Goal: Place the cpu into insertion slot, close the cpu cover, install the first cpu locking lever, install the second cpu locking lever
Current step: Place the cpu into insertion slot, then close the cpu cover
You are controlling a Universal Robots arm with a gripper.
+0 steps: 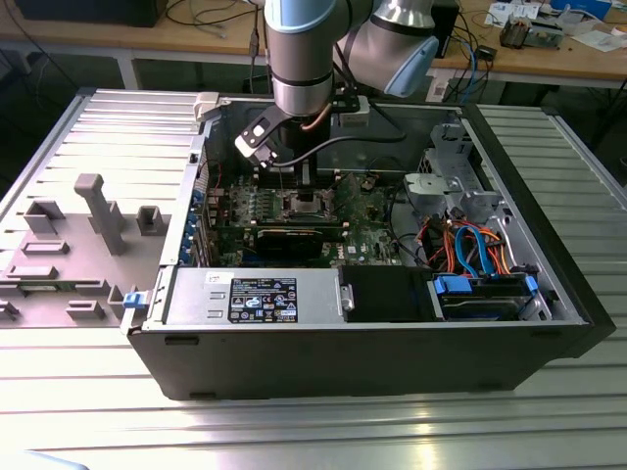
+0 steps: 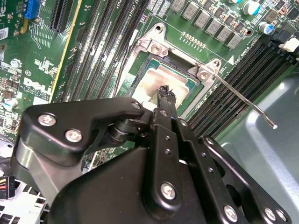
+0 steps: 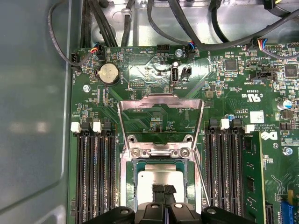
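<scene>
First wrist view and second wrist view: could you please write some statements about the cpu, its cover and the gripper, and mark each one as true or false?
1. The cpu lies in the insertion slot. True.
2. The cpu cover is closed over the cpu. False: it is swung open, and the cpu's top is bare.
3. The gripper has its fingertips over the cpu. True.
4. The gripper holds a locking lever. False: its fingertips are shut together on nothing, and the lever sticks out free beside the slot.
5. A round coin battery sits on the green board. True.
</scene>
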